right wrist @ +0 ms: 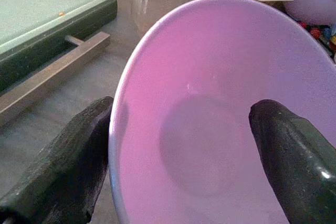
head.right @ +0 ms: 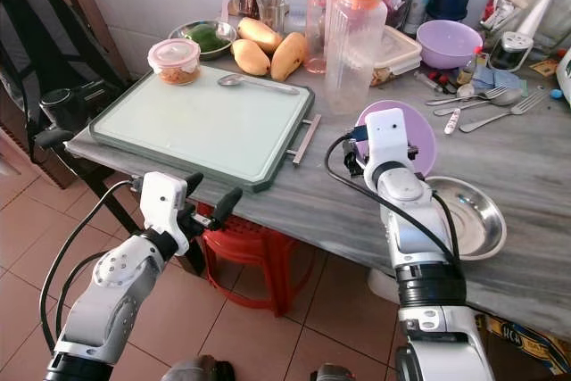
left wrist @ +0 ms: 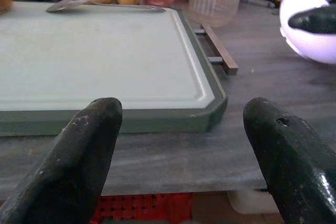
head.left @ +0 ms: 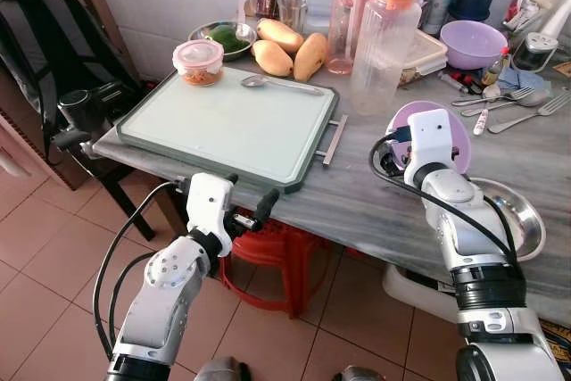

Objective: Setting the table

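Observation:
A light purple bowl (head.left: 461, 140) sits tilted on the grey marble table (head.left: 375, 202), to the right of a pale green tray (head.left: 232, 118). My right gripper (right wrist: 178, 145) is open and straddles the bowl's rim. One finger (right wrist: 63, 166) is outside the wall and the other (right wrist: 294, 156) is inside the bowl (right wrist: 210, 103). My left gripper (head.left: 250, 194) hangs open in front of the table's near edge, facing the tray's front corner (left wrist: 210, 114), with nothing between its fingers. A metal spoon (head.left: 281, 84) and a red-lidded container (head.left: 198, 62) lie at the tray's far side.
A steel plate (head.left: 526, 220) lies right of the bowl. Behind the tray stand mangoes (head.left: 285, 46), an orange-capped jug (head.left: 385, 42), bottles, a second purple bowl (head.left: 473, 42) and cutlery (head.left: 513, 100). A red stool (head.left: 268, 252) stands under the table, a chair with a backpack (head.left: 53, 51) at left.

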`<state>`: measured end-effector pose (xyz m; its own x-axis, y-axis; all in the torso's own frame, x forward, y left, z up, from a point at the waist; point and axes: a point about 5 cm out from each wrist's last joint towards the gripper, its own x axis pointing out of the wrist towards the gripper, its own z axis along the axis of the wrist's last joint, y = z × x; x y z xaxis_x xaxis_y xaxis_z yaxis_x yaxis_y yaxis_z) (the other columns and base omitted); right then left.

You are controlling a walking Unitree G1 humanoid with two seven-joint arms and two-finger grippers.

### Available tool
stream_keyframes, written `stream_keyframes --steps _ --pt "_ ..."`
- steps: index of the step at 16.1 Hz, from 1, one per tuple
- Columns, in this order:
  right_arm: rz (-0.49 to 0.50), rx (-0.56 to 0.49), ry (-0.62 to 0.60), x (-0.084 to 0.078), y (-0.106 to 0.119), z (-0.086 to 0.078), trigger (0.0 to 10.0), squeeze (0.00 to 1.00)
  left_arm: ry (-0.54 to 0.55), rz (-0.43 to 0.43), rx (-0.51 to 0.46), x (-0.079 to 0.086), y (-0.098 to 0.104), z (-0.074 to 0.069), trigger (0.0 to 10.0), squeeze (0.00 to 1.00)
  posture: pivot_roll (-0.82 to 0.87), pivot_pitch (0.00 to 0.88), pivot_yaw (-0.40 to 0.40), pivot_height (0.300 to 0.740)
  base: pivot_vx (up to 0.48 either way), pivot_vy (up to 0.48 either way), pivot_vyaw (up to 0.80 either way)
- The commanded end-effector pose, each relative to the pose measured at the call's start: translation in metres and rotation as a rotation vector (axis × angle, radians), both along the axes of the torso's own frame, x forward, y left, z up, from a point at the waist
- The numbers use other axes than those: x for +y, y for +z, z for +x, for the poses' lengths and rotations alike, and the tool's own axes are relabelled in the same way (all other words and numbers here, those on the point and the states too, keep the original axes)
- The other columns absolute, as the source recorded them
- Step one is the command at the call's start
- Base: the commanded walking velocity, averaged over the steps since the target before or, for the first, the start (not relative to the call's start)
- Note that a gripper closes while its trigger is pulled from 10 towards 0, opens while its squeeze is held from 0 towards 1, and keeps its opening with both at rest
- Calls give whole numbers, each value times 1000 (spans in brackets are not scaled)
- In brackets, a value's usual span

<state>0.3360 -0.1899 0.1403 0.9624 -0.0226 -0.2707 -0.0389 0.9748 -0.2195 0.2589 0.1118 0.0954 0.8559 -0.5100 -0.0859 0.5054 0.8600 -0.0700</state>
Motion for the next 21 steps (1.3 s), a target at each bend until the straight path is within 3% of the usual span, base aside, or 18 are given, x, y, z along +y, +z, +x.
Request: stream_keyframes --steps 1,8,15,21 --pt "11 -50 7 2 17 4 10000 0 -19 27 1 0 -1 2 10000 0 -19 0 57 740 0 0 0" --pt "4 -86 25 1 30 5 10000 0 -42 37 15 -1 -5 3 10000 0 -29 0 56 740 0 0 0" --pt "22 76 32 -6 -10 -8 10000 0 -103 89 39 -6 -12 -3 10000 0 -28 0 52 740 0 0 0" --pt "21 35 90 3 3 -12 10000 0 -128 118 31 -3 -11 0 10000 0 -29 0 59 740 0 0 0"
